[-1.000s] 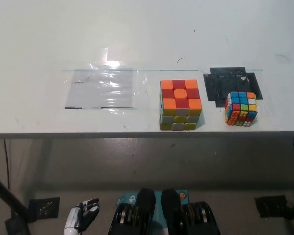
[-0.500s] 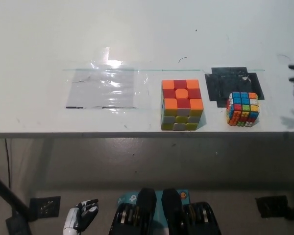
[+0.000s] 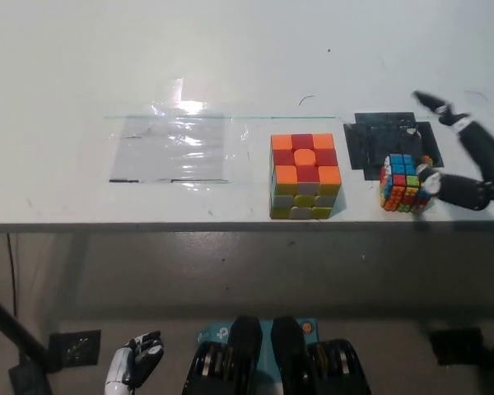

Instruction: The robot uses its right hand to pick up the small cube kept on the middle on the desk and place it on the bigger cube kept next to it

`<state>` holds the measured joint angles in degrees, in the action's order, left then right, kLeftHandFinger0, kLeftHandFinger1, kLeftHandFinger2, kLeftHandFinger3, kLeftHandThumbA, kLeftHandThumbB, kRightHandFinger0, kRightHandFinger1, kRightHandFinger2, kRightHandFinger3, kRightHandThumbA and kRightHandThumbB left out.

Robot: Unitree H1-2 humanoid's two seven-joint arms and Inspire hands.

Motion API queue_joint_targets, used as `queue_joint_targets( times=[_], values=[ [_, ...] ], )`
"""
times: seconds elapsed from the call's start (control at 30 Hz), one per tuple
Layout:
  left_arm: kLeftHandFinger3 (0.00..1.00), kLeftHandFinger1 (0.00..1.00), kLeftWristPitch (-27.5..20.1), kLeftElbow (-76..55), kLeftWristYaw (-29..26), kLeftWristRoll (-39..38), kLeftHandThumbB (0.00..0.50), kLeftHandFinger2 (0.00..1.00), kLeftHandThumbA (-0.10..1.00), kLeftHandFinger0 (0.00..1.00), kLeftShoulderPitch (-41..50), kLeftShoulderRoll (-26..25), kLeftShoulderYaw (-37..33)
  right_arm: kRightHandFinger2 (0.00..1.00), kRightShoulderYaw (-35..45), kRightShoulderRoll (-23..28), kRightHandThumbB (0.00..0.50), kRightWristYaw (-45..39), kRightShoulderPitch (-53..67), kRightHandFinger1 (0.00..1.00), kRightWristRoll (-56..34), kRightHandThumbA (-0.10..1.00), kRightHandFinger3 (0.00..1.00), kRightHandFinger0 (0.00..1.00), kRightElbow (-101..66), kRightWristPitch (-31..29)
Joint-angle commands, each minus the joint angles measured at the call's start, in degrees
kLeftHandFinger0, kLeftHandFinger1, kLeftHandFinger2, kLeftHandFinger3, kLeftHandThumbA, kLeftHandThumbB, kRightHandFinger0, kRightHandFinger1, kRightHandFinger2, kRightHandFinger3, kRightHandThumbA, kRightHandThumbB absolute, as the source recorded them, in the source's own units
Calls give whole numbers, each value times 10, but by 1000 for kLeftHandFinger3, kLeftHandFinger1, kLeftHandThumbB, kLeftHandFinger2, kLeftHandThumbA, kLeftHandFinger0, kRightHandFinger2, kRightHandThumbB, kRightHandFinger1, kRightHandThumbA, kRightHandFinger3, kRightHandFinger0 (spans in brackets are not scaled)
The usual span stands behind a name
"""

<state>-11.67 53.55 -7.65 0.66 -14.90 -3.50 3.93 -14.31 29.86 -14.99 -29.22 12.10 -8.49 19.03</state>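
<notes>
The small multicoloured cube (image 3: 404,183) sits just in front of a black patch (image 3: 377,140) near the desk's front edge, right of centre. The bigger cube (image 3: 305,174), with an orange and red top, stands to its left. My black right hand (image 3: 465,160) has come in from the right edge, fingers spread apart, one finger beside the small cube's right face and another stretched out above the black patch. It holds nothing. My white left hand (image 3: 135,367) hangs low at the bottom left, below the desk, fingers curled.
A clear plastic sheet (image 3: 171,149) lies taped on the white desk (image 3: 230,58) left of the bigger cube. The desk's front edge runs across just below the cubes. Floor markers show beneath.
My right hand has entered from the right edge and reached the small cube's right side. The cubes have stayed put. The left hand is unmoved.
</notes>
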Motion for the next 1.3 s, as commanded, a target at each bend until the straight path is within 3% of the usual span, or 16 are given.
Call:
queue_joint_targets(
  times=[0.0,0.07,0.2,0.4,0.53,0.63,0.73,0.83,0.97,1.03,1.1,1.13,1.17,1.2,1.27],
  values=[
    [659,772,-5,-16,-3,4,116,767,503,863,-15,-7,-2,1000,-26,22,361,-40,-44,1000,47,527,1000,1000,5,-7],
    [674,806,-5,-22,-4,8,97,784,516,896,-12,-7,-5,1000,-38,15,420,-36,-52,1000,58,564,1000,1000,26,-16],
    [749,850,-11,-15,-4,16,86,833,562,932,-14,-12,-12,1000,-45,11,443,-35,-57,1000,65,596,1000,1000,46,-31],
    [647,770,-18,-18,-4,13,83,740,591,849,-15,-12,-10,1000,-56,10,466,-35,-66,1000,86,626,1000,1000,73,-56],
    [704,819,-21,-12,-3,21,74,795,671,896,-16,-14,-16,1000,-63,17,445,-38,-71,1000,105,582,1000,1000,88,-69],
    [772,849,-5,-26,-2,17,69,839,669,922,-15,-14,-13,1000,-56,21,434,-41,-74,1000,101,547,1000,1000,99,-82],
    [776,804,-2,-21,-10,16,96,811,668,875,-19,-12,-8,1000,-50,21,437,-40,-77,1000,101,540,1000,1000,112,-100],
    [745,833,-26,-13,3,16,58,805,694,910,-17,-15,-13,1000,-49,22,449,-40,-75,1000,106,545,1000,1000,120,-116],
    [760,862,-13,-24,0,20,51,835,698,947,-14,-16,-15,1000,-50,22,438,-42,-81,1000,110,546,1000,1000,137,-133],
    [772,834,-8,-27,-5,21,67,827,698,910,-13,-15,-14,1000,-52,21,444,-40,-88,1000,117,560,1000,1000,152,-144],
    [757,837,0,-32,-3,18,72,825,702,913,-12,-14,-13,1000,-52,21,444,-41,-90,1000,120,566,1000,1000,157,-147],
    [828,854,-2,-30,-2,12,76,862,693,909,-13,-13,-8,1000,-58,23,441,-54,-95,1000,129,565,1000,1000,152,-130],
    [831,854,2,-32,-1,9,75,864,690,911,-18,-13,-6,1000,-57,23,442,-57,-101,1000,128,570,1000,1000,158,-133],
    [830,876,1,-32,-3,12,66,875,691,955,-18,-12,-7,1000,-56,22,443,-60,-99,1000,127,568,1000,1000,156,-131],
    [784,832,1,-33,-6,19,64,835,708,907,-19,-15,-10,1000,-56,17,449,-60,-94,1000,132,561,1000,1000,154,-123]
  ],
)
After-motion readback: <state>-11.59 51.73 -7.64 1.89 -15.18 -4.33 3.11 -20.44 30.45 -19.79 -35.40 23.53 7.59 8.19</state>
